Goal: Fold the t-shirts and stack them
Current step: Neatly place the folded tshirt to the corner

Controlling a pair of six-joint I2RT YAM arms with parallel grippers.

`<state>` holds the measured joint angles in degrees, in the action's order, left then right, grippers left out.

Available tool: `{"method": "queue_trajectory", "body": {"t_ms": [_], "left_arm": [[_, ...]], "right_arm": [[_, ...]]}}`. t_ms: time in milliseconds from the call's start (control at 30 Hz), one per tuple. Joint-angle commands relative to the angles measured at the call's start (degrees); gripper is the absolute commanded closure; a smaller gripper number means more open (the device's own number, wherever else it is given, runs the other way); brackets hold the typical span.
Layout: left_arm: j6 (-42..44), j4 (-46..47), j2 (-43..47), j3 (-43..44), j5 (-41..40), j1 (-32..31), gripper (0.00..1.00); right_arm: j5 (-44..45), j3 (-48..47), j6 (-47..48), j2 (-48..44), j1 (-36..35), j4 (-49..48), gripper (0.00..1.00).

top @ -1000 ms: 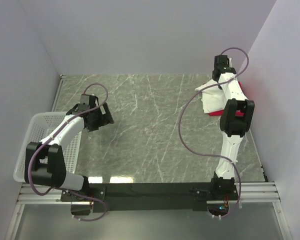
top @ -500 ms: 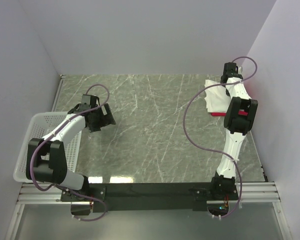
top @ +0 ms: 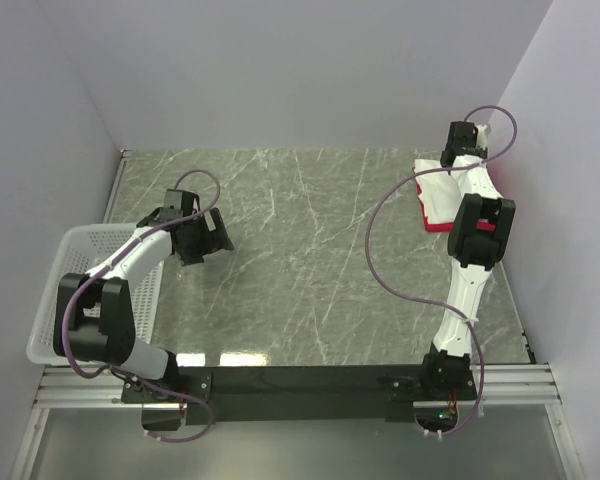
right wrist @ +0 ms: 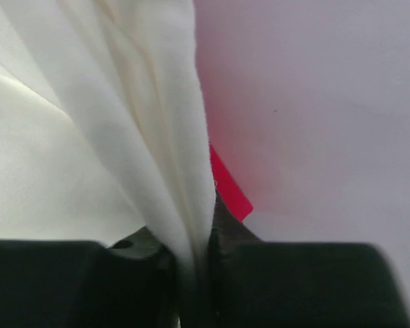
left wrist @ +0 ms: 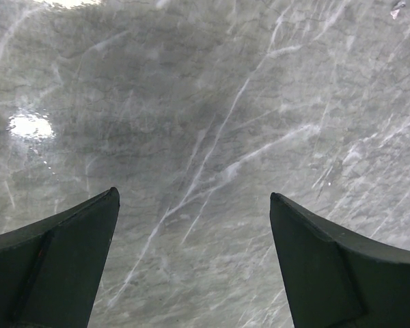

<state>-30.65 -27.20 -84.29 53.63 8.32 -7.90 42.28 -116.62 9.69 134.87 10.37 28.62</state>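
Observation:
A white t-shirt lies folded at the far right of the table, on top of a red t-shirt whose edge shows below it. My right gripper is at the white shirt's far edge, by the right wall. In the right wrist view it is shut on a fold of the white t-shirt, and a strip of the red t-shirt shows behind the fold. My left gripper hovers over bare table on the left. In its wrist view it is open with nothing between the fingers.
A white mesh basket sits at the left edge of the marble table, under the left arm. Grey walls enclose the table at the back, left and right. The right arm's cable loops over the table's middle right.
My right gripper has carried the white t-shirt's edge back towards the right wall, and the shirt now lies flatter over the red one. The left arm has barely shifted.

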Motion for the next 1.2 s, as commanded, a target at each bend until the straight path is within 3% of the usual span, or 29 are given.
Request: {"method": "queue_trajectory", "body": {"t_ms": [0, 67, 100, 267, 367, 533, 733, 967, 1167], "left_arm": [[0.86, 1.98, -0.17, -0.10, 2.31, 0.34, 0.04], [0.95, 1.89, -0.35, -0.01, 2.32, 0.25, 0.04], [0.95, 1.89, -0.26, -0.01, 2.32, 0.25, 0.04], [1.12, 1.63, -0.17, 0.16, 2.23, 0.25, 0.04], [1.04, 1.62, 0.18, 0.16, 2.14, 0.25, 0.04], [1.30, 1.62, 1.41, 0.07, 2.23, 0.17, 0.04], [1.47, 1.62, 3.08, -0.27, 2.67, 0.17, 0.04], [1.74, 1.45, 4.40, -0.63, 2.14, 0.17, 0.04], [1.91, 1.10, 4.75, -0.45, 1.18, 0.17, 0.04]], "right_arm": [[6.93, -0.45, 2.00, -0.57, 0.62, -6.91, 0.77], [7.64, -0.71, 1.47, 0.04, 0.62, -7.18, 0.62], [7.47, -1.06, 0.86, 0.04, 0.62, -6.05, 0.50], [8.26, -1.42, -4.41, -2.23, -0.17, -2.61, 0.38], [4.05, 1.91, -7.31, -6.71, -1.58, -1.03, 0.37], [-14.02, 9.46, -16.69, -15.15, -2.64, 1.69, 0.36], [-27.33, 19.29, -24.19, -19.20, -3.34, 2.15, 0.39], [-32.60, 22.49, -24.64, -15.34, -4.04, 1.87, 0.39], [-42.63, 23.01, -27.00, -12.17, -5.18, 5.30, 0.39]]}}
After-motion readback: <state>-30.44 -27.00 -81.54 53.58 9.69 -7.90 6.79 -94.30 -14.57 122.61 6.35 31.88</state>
